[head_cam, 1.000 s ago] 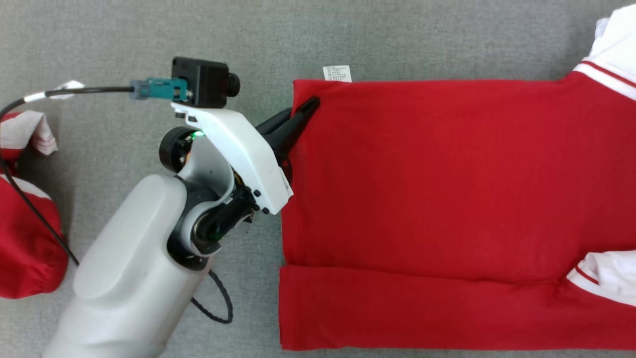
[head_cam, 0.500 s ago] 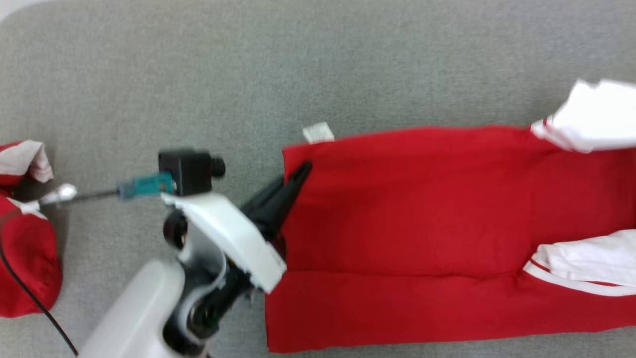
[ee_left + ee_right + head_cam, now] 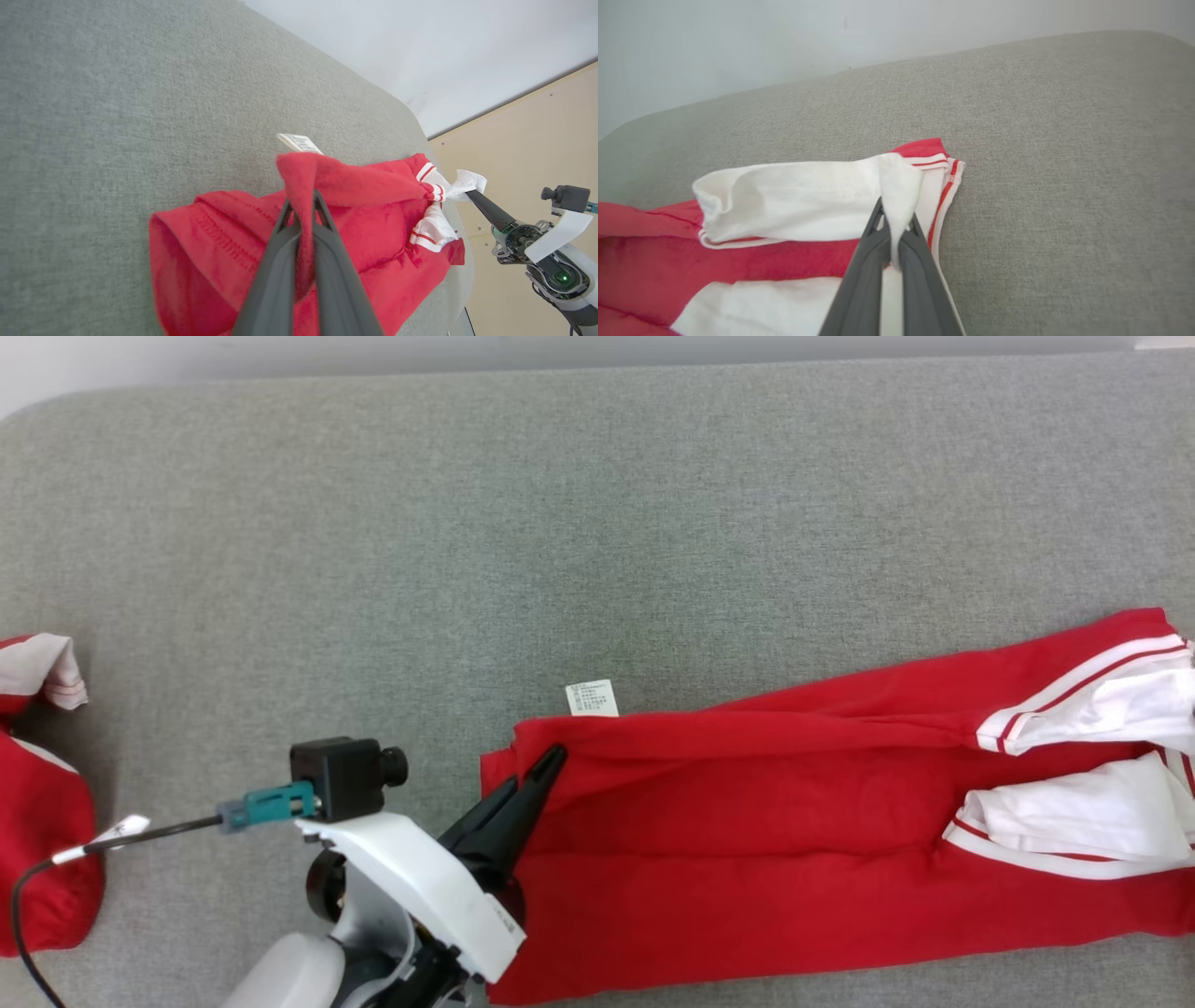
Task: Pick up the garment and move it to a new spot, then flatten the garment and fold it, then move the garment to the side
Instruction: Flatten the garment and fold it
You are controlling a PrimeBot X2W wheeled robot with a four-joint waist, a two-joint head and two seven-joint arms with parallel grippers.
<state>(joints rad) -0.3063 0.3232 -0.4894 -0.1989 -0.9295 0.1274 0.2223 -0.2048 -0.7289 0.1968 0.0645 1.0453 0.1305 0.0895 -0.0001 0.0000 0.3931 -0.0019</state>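
- Red garment lies stretched along the near side of the grey counter, from the middle to the right edge.
- Left pincer is clamped on its red hem corner, and right pincer on a white cuff fold.
- Risk: both pinches are thin, so uneven pulling could slip the cloth free or bunch it.
- The far side offers open room; a cloth heap crowds the left edge.

You've got the red garment stretched long from centre to three o'clock, folded lengthwise, white striped trim at three.
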